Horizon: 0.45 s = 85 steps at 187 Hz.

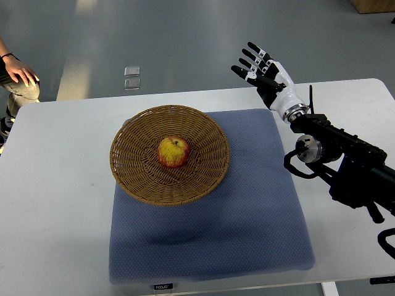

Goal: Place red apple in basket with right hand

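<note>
The red-and-yellow apple (pixel 173 152) sits centred in the round woven wicker basket (pixel 133 179). The white-and-black right hand (pixel 264 73) hovers well apart, fingers spread, empty. A careless retreat could snag the basket's rim.

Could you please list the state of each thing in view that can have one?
red apple: lying in the basket, near its middle
basket: upright on the blue mat
blue mat: flat on the table
right hand: open, empty, away from the basket
</note>
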### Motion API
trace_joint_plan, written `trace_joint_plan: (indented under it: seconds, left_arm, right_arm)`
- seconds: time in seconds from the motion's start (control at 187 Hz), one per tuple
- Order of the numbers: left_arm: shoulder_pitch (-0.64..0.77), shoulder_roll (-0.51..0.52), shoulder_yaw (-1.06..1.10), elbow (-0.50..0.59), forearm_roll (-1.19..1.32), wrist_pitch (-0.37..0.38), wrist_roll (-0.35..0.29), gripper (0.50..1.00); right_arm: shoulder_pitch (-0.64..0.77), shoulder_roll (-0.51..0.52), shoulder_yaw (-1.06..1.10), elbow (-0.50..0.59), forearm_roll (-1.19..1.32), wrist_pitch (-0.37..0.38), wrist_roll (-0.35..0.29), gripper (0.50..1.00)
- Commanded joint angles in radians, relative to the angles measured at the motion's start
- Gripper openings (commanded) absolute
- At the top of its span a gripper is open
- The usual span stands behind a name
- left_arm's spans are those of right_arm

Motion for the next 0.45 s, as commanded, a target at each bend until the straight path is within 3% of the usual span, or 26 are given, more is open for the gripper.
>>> trace_joint_plan:
  seconds: [0.0, 0.449]
  left_arm:
    - [-0.001, 0.0, 0.0, 0.001, 0.0, 0.0, 0.0, 1.0]
    - [-0.001, 0.0, 0.0, 0.001, 0.0, 0.0, 0.0, 1.0]
  right_arm:
    - [-0.006, 0.001, 0.021, 0.0, 0.039, -0.007, 0.0, 0.915]
    - [-0.048, 0.029, 0.027, -0.028, 0.058, -0.006, 0.014, 0.915]
